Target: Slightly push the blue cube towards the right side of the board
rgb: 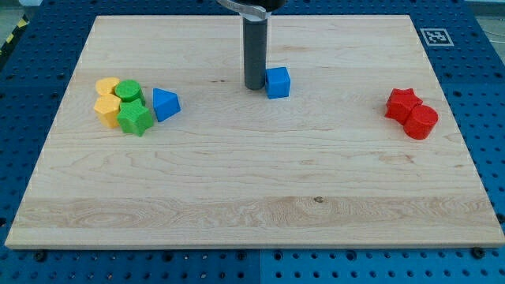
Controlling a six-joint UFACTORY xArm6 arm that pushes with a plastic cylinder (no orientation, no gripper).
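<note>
Nearest you, the pale wooden board [252, 205] lies bare across its whole lower half, grain running from the view's left to the view's right.

Farther up, at the view's left, you see a tight cluster: 2 yellow blocks [106, 101] whose shapes are hard to make out, a green cylinder [129, 91], a green star-shaped block [135, 118] and a blue wedge-like block [165, 103] just beside them. At the view's right, a red star-shaped block [402, 103] touches a red cylinder [421, 121], both near the board's right edge.

The small blue cube [278, 82] sits above the middle of the board, slightly turned so that 1 face looks toward the view's bottom; being a cube, it has no long axis. Open wood stretches between it and the red pair.

My tip [253, 86] stands on the board just beside the cube's left face, probably touching it, though the gap is too fine to judge. The rod carries no pincer, so there is no open or closed state to report.

Around the board you see blue perforated table [481, 95], with a black-and-white marker [434, 36] at the board's top right corner.
</note>
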